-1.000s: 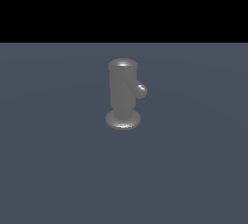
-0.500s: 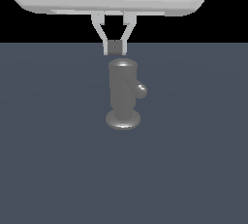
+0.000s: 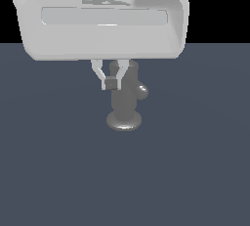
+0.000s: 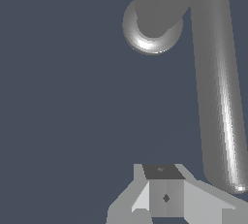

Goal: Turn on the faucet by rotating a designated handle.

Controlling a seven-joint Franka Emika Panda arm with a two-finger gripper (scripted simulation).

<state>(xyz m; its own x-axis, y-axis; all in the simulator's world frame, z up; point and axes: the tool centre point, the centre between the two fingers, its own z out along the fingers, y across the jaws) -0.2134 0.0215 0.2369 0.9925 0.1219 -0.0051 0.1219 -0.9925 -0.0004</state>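
While my one gripper (image 3: pixel 112 83) hangs in front of the faucet's (image 3: pixel 124 103) upper part in the exterior view, my two fingers (image 3: pixel 99 72) angle down and meet at the dark pads, so my jaws are together with nothing between them. One faucet stands on the dark grey floor (image 3: pixel 53 171): a single upright cylinder on one wide round base, and my fingertips overlap its upper body toward the exterior view's left. One handle (image 3: pixel 141 91) projects from the faucet's upper part toward the exterior view's right, a short stub with a rounded tip there. From the wrist view the handle (image 4: pixel 218 82) runs as a long rod out from the faucet (image 4: pixel 152 24), its rounded end just beside my closed fingertips (image 4: pixel 164 196); whether they touch I cannot tell.
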